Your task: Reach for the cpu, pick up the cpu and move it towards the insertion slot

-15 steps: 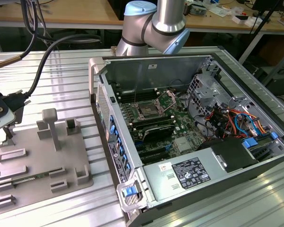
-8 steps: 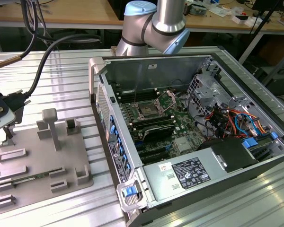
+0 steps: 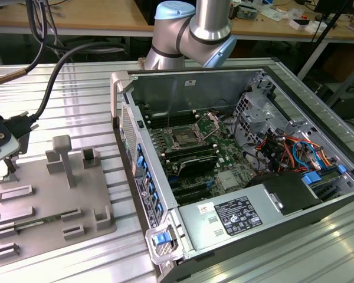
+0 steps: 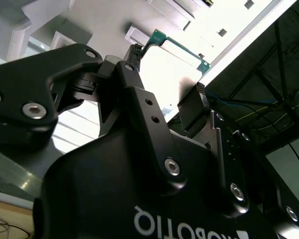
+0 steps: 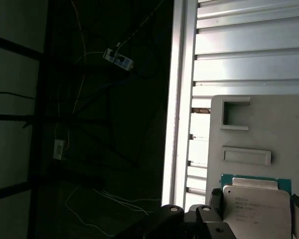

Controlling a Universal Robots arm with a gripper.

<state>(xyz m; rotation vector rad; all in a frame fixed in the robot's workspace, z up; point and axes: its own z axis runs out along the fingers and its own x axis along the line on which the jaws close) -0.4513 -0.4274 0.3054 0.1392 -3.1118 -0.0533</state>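
Computer case [image 3: 189, 88] set on table [image 3: 76, 88]. Socket [image 3: 183, 140] seated inside case; power supply [image 3: 224, 215] lodged at case's near end. Tray [image 3: 41, 188] laid on table, at exterior view's left of case. Arm [image 3: 194, 29] mounted behind case. Cpu [image 5: 256, 211] clamped in gripper [image 5: 256, 201] over tray.

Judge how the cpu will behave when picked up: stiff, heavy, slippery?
Probably stiff: the cpu looks like a thin flat plate with a metal top. Likely light, being so thin. Its smooth lid and thin edges could slip, so tilting seems a risk.
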